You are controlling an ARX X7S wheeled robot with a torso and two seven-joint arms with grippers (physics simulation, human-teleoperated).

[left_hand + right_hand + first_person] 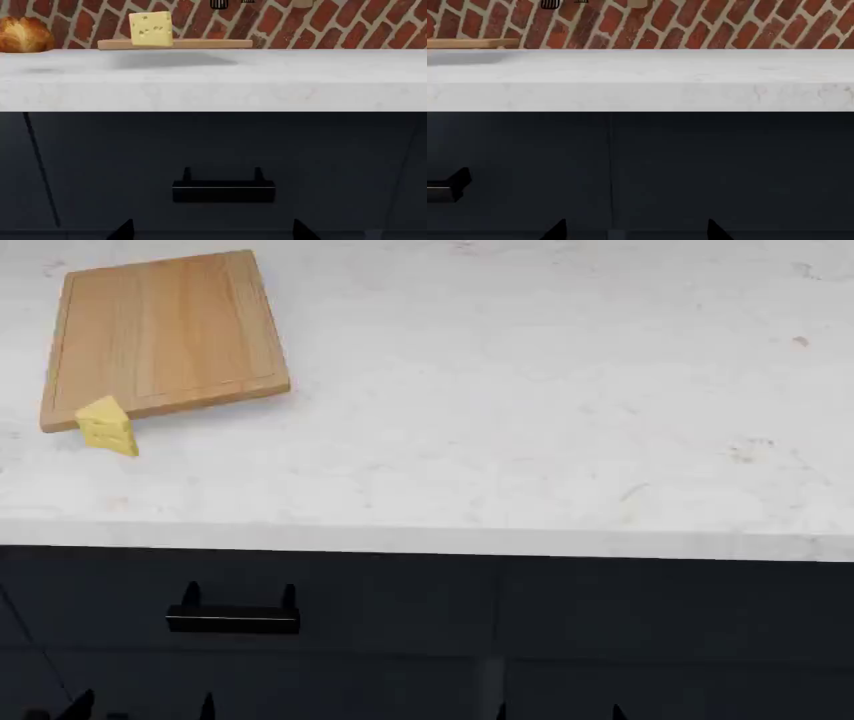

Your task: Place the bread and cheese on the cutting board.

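Since neither food lies on the cutting board (167,330), I judge the task not yet begun. I read the cheese (107,426) as standing on the counter (534,420), touching or just beside the board's near left corner in the head view. The left wrist view shows the cheese (151,29) in front of the board (175,44) edge. I see the bread (24,34) only in the left wrist view, on the counter beside the board and apart from it; the head view does not contain it. Both placements remain.

I see only dark fingertip ends of the left gripper (212,231) and the right gripper (635,230), set apart with nothing between them, so I take both as released and empty. They sit low, facing the dark cabinet front below the counter. A black drawer handle (232,616) is mounted there. A brick wall (707,25) backs the counter.

I find no brand, label or readable writing in any view.
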